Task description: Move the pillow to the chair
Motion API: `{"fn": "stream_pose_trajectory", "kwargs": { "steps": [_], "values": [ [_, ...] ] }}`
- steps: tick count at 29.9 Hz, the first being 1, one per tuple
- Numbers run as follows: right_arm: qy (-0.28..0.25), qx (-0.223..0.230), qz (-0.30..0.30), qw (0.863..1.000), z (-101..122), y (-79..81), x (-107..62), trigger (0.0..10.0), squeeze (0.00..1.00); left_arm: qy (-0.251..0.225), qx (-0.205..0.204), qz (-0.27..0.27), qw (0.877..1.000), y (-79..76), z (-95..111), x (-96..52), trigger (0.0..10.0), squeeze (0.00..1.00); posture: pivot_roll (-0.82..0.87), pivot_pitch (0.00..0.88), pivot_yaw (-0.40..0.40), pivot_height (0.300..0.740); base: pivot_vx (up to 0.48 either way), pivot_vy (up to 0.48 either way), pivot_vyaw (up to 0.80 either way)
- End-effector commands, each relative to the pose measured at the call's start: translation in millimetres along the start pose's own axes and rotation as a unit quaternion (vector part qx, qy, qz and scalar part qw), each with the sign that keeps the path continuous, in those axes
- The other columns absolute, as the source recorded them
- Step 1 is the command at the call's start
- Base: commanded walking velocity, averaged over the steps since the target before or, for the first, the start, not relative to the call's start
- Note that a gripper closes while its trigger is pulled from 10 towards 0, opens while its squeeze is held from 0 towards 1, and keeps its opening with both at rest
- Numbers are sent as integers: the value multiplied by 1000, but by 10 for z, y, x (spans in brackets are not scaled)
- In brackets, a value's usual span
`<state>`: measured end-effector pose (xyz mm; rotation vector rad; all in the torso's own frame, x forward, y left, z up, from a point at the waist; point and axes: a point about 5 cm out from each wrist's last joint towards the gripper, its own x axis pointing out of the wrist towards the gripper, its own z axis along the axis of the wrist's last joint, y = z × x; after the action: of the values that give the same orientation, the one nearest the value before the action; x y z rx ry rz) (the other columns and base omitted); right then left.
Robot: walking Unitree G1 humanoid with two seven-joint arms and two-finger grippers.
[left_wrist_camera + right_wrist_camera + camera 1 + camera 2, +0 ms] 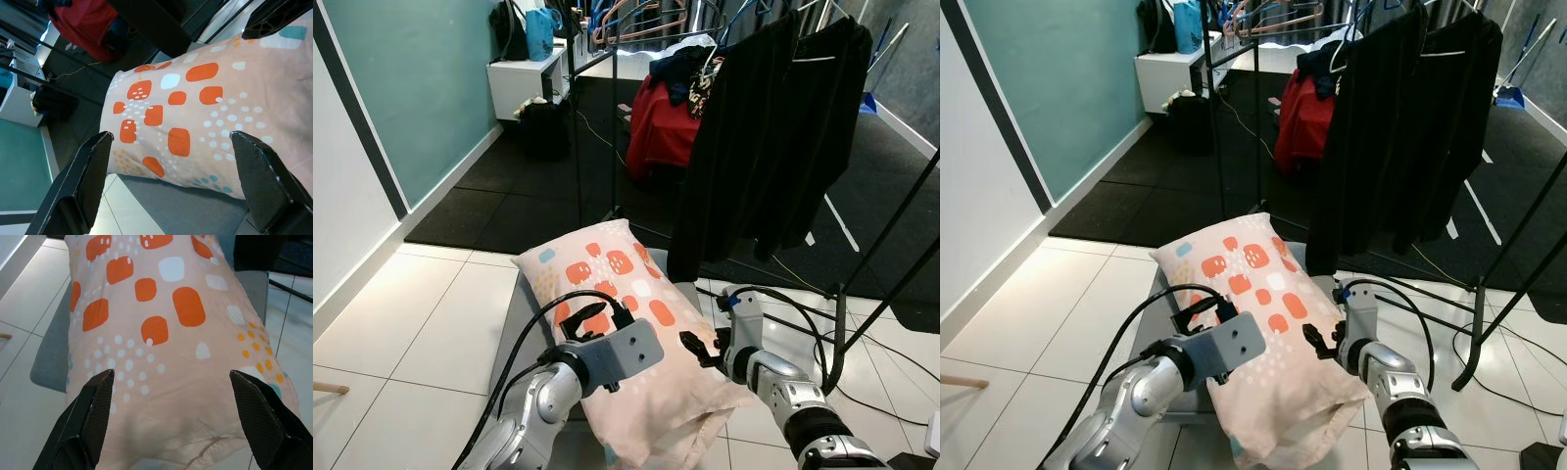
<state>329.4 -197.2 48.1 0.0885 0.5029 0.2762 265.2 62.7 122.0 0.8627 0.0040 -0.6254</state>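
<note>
— What's nearest the camera?

— The two grippers. The left gripper [168, 181] hovers at the pillow's [626, 323] left side, its black fingers [80, 183] spread wide with the fabric between them but not pinched. The right gripper [173, 418] sits at the pillow's right side, near its lower end, fingers likewise spread apart and holding nothing.

— And the pillow itself?

— It's pale pink with orange and white squares and small dots. It lies lengthwise on a grey chair seat [51, 362], and its near end hangs over the seat's front edge. The seat stands on white floor tiles [421, 313].

— What's behind it?

— Just beyond the pillow's far end, to the right, dark clothes [764, 137] hang from a black clothes rack [886, 284]. Past that, on a dark mat, there's a red garment [661, 127] draped over something. Farther back on the left stands a white cabinet [524, 78] against a teal wall [411, 88].
</note>
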Motion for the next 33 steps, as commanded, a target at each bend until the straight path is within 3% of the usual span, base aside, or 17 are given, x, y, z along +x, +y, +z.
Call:
{"fn": "stream_pose_trajectory", "kwargs": {
  "steps": [1,15,33],
  "values": [
    [-3,-3,-4,1000,1,-34,-18,10000,0,0,4,-5,1000,-11,16,0,10000,0,-136,31,-29,740,0,0,0],
    [-14,6,-11,1000,-6,-33,-21,10000,0,4,9,-7,1000,-25,-32,-63,10000,0,-127,9,11,740,0,0,0],
    [-23,15,-38,999,7,-247,-158,10000,0,2,2,-9,1000,-38,6,-174,10000,0,-180,45,-1,740,0,0,0]
  ]
}}
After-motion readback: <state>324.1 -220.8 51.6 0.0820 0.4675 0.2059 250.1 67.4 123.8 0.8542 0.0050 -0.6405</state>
